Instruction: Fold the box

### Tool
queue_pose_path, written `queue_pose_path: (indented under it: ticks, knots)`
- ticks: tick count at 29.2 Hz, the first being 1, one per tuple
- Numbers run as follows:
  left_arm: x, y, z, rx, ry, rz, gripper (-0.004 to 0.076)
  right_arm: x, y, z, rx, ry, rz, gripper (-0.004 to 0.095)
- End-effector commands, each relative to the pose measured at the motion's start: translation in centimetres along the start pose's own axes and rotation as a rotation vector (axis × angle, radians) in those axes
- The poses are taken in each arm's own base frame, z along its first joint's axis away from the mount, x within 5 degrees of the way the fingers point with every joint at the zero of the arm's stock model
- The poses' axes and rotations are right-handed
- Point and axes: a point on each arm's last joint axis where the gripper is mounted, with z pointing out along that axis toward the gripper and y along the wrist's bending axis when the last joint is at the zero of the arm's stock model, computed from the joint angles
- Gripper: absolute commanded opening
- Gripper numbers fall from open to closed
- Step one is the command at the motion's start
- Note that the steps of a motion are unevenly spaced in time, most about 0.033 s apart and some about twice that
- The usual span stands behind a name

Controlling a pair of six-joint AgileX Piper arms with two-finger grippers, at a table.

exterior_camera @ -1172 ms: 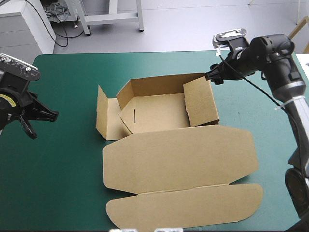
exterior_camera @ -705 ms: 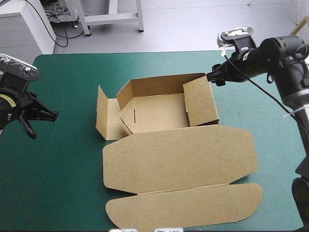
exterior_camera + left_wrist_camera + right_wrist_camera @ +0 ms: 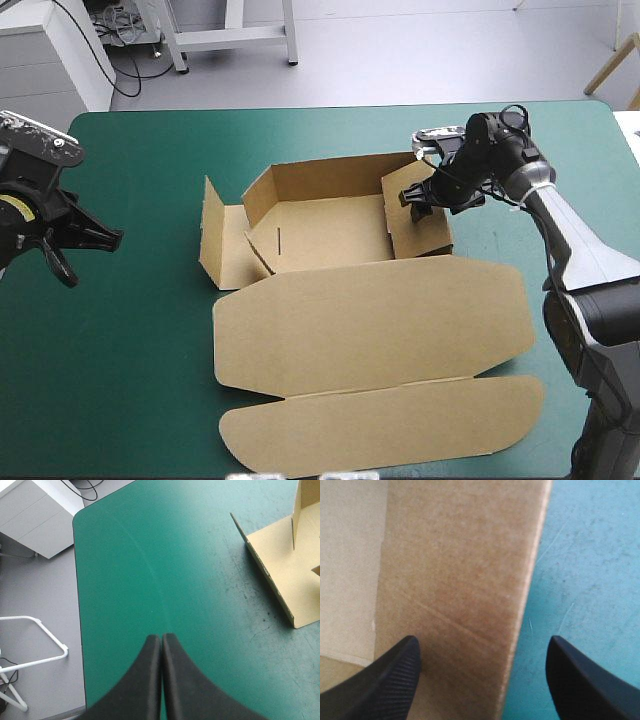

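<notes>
The brown box (image 3: 330,235) lies at the middle of the teal-green cover, its back wall raised, its left flap (image 3: 210,232) upright and its lid (image 3: 370,330) flat toward the near edge. The right wall (image 3: 425,225) leans inward. My right gripper (image 3: 417,196) hangs open over that wall; in the right wrist view the right wall (image 3: 455,570) lies between the spread fingers of the right gripper (image 3: 482,680), its outer edge nearer one finger. My left gripper (image 3: 105,236) stays near the table's left edge, well apart from the box, and the left gripper (image 3: 161,638) is shut on nothing.
The flat lid and its front flap (image 3: 390,425) take up the near middle of the table. Bare teal-green cover (image 3: 120,380) stretches left of the box, with a narrower strip (image 3: 500,240) to its right. The left flap (image 3: 280,575) shows ahead of my left gripper.
My right gripper has come down and toward the box, from above the far right corner to over the right wall. The left arm and the box have not moved.
</notes>
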Motion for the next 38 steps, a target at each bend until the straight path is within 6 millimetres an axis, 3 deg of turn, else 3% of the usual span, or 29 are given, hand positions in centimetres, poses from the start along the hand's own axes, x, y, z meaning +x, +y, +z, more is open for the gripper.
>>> queue_pose_path:
  ticks: [1, 11, 19, 26, 31, 38]
  knots:
    - [-0.7, 0.4, -1.0, -0.021, -0.088, -0.021, -0.001, -0.9, 0.1, -2.7, 0.005, -0.129, -0.014, 0.055]
    - [-0.7, 0.4, -1.0, -0.021, -0.088, -0.021, -0.001, -1.0, -0.1, -1.3, 0.004, -0.103, -0.017, 0.0393]
    - [-0.7, 0.4, -1.0, -0.021, -0.088, -0.021, -0.001, -1.1, -0.1, -1.3, 0.006, -0.107, -0.044, 0.0005]
    - [-0.7, 0.4, -1.0, -0.021, -0.088, -0.021, -0.001, -1.0, -0.1, -1.5, 0.006, -0.107, -0.054, -0.0019]
    - [-0.6, 0.4, -1.0, -0.02, -0.08, -0.025, -0.001, -0.3, -0.9, -3.9, -0.028, -0.107, -0.088, -0.0019]
    - [-0.6, 0.4, -0.9, -0.018, -0.076, -0.044, -0.001, 1.2, -3.7, -10.7, -0.075, -0.271, -0.023, -0.002]
